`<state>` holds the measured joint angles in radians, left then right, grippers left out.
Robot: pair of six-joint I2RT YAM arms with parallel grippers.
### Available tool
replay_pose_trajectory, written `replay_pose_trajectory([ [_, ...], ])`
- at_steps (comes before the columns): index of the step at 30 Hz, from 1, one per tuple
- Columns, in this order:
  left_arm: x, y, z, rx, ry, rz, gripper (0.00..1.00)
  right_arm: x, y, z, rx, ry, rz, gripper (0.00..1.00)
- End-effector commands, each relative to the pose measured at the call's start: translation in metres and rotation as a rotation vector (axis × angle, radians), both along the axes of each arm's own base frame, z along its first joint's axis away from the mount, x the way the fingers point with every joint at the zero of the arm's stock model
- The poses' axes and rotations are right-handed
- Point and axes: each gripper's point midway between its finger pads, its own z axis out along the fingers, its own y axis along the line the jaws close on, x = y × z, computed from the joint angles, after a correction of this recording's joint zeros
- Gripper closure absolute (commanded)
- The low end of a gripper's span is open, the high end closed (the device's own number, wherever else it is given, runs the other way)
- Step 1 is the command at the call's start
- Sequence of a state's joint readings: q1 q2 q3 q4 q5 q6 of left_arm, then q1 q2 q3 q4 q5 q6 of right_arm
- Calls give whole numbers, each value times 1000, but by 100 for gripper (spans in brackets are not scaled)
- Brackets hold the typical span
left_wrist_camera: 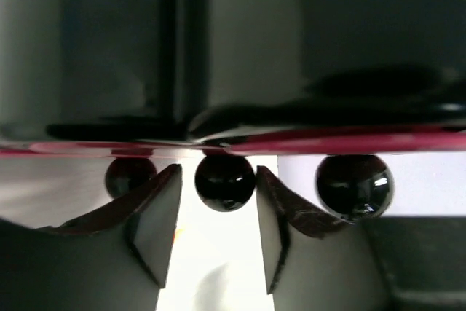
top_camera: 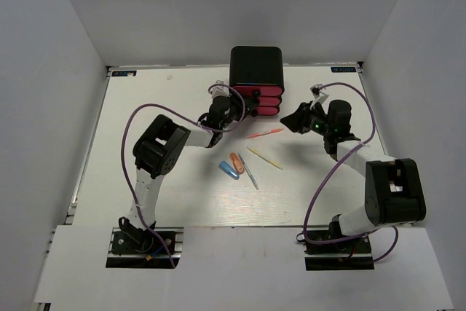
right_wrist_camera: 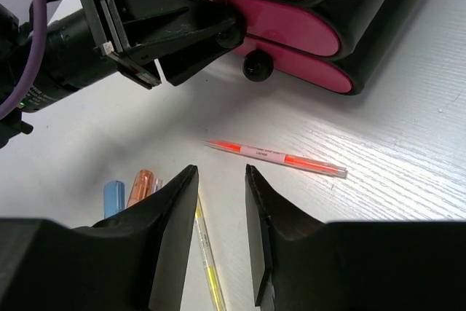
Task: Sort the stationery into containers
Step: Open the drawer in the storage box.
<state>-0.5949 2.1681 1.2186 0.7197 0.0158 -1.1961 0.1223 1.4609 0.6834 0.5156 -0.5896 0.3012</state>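
Knob [left_wrist_camera: 226, 182] stands between fingers of spread left gripper [left_wrist_camera: 218, 176] (overhead view hides this); right gripper [right_wrist_camera: 220, 178] likewise spread.

Left arm [top_camera: 143, 194] and right arm [top_camera: 393, 191] have white links, black joints, purple cables [top_camera: 125, 136]

Top cam: high, from the near edge, whole table [top_camera: 182, 202]. Left wrist: very close on knob [left_wrist_camera: 226, 182], probably the middle one. Right wrist: near, angled down; shares drawers [right_wrist_camera: 291, 23] with top.
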Motion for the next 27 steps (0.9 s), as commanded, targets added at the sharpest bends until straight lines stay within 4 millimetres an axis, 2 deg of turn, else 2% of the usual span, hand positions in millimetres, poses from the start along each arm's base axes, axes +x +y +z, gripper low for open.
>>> replay_pose_trajectory([
  [1, 7, -4, 24, -32, -49, 2, 52, -2, 1, 13, -11, -73, 29, 61],
  [3, 6, -5, 27, -40, -58, -10, 57, -2, 0, 14, -18, -84, 34, 60],
  [4, 4, -4, 22, -40, -43, -9, 62, -3, 3, 16, -18, -94, 49, 58],
  [8, -14, -4, 7, -26, -13, -41, 71, -9, 8, 23, -66, -191, 144, 38],
  [9, -22, -9, 18, -40, -31, -62, 71, -11, 12, 28, -64, -212, 182, 35],
  [10, -29, -4, 9, -27, -11, -62, 71, -17, 16, 31, -64, -238, 231, 32],
  [12, -40, -2, 11, -30, -8, -91, 72, -23, 20, 31, -112, -313, 324, 30],
  [13, -50, -1, 4, -21, 6, -100, 72, -29, 23, 31, -110, -330, 376, 30],
  [14, -56, 0, 13, -29, -3, -111, 72, -29, 23, 27, -158, -379, 414, 30],
  [16, -64, 7, 5, -16, 18, -110, 72, -39, 26, 23, -161, -387, 483, 36],
  [17, -67, 8, 1, -11, 27, -110, 69, -40, 27, 18, -204, -439, 521, 38],
  [18, -70, 11, 2, -12, 24, -110, 66, -44, 26, 12, -208, -416, 543, 44],
  [19, -70, 11, 2, -12, 24, -110, 61, -48, 27, 5, -227, -420, 577, 47],
  [20, -70, 11, 2, -12, 24, -110, 49, -49, 28, 1, -261, -459, 606, 50],
  [21, -71, 10, 2, -14, 25, -119, 45, -55, 29, -7, -271, -431, 630, 53],
  [22, -72, 10, 4, -14, 25, -119, 33, -60, 29, -15, -309, -442, 664, 53],
  [23, -72, 10, 5, -14, 25, -119, 28, -61, 27, -22, -347, -473, 692, 53],
  [24, -72, 10, 7, -12, 28, -119, 25, -76, 27, -38, -360, -418, 739, 52],
  [26, -74, 11, 8, -6, 37, -119, 19, -85, 29, -51, -413, -425, 799, 48],
  [27, -74, 11, 8, -6, 37, -119, 17, -97, 27, -62, -422, -381, 826, 46],
])
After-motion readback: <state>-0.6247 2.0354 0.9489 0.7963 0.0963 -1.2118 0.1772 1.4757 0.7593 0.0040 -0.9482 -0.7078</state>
